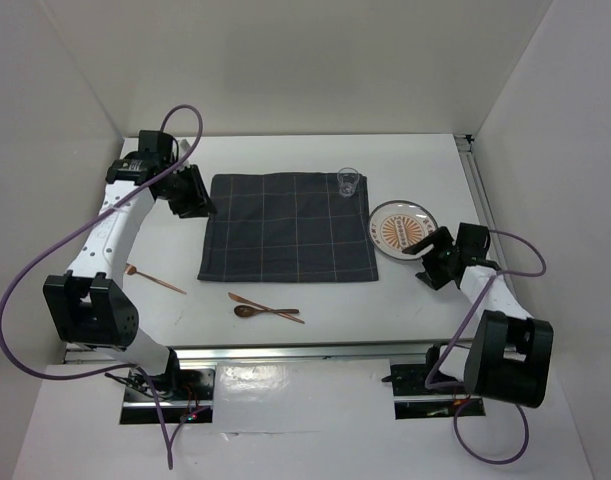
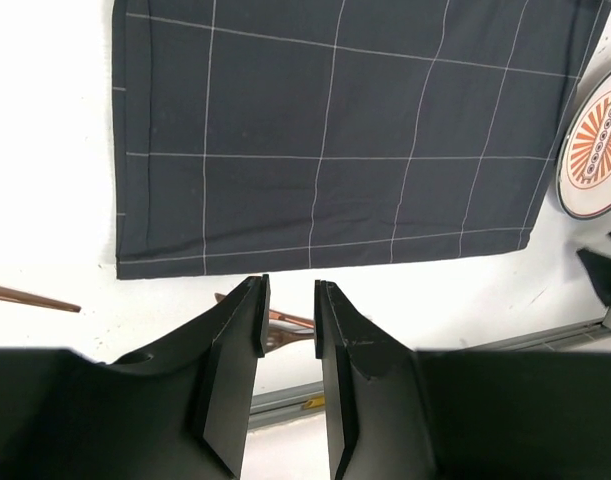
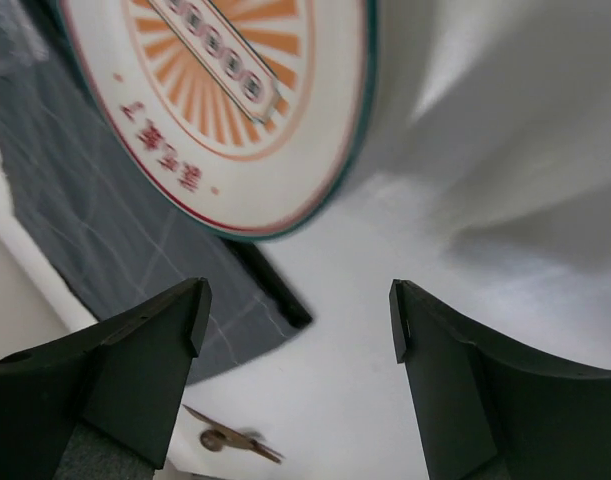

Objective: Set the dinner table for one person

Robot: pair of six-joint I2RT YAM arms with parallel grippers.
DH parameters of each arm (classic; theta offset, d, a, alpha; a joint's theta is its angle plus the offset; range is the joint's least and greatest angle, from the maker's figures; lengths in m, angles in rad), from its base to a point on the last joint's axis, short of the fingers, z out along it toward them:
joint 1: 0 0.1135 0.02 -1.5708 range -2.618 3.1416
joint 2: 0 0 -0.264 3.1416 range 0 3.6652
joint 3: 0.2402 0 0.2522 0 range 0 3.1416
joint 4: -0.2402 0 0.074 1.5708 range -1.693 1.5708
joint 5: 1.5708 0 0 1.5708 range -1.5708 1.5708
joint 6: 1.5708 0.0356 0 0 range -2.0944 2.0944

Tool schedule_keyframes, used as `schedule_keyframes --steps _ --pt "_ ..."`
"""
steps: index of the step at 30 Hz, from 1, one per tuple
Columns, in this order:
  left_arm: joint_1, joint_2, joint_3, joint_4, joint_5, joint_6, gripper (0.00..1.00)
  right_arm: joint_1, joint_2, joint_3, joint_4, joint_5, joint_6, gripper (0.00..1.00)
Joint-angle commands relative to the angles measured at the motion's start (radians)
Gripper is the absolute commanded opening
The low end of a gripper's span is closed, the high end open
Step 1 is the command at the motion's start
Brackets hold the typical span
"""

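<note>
Right hand [image 3: 298, 305] spread empty near plate [image 3: 235, 90]; left hand [image 2: 291, 288] narrowly parted, seemingly empty, beside cloth [image 2: 335, 140].

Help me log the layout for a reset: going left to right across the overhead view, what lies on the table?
Lone wooden utensil → dark checked cloth → patterned plate. The spoon-and-knife pair and the glass fall within the cloth's span, so I leave them out.
</note>
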Motion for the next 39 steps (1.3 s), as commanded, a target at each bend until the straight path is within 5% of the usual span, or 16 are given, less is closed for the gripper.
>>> schedule_keyframes --steps 1,12,16,22,30,36,39 --pt "-0.003 -0.027 0.003 0.014 0.003 -0.007 0.42 -0.013 0.063 -0.011 0.263 -0.075 0.107 0.83" --pt "-0.003 -0.027 0.014 0.005 0.003 -0.007 0.42 -0.013 0.284 -0.07 0.508 -0.052 0.23 0.65" --pt "-0.003 -0.018 0.023 0.005 0.012 -0.016 0.42 -0.013 0.327 -0.07 0.53 -0.03 0.256 0.51" --pt "-0.003 -0.007 0.023 0.005 0.012 -0.016 0.42 -0.022 0.24 -0.071 0.456 0.079 0.281 0.0" --pt "-0.012 0.002 0.034 0.005 0.023 -0.025 0.42 -0.022 -0.192 -0.033 0.245 0.209 0.22 0.0" --pt "-0.012 0.013 0.024 0.005 -0.072 -0.093 0.41 -0.022 -0.216 0.088 0.221 0.012 0.097 0.0" --pt "-0.012 -0.02 -0.008 0.005 -0.141 -0.149 0.41 0.088 -0.202 0.134 0.243 -0.068 0.06 0.0"
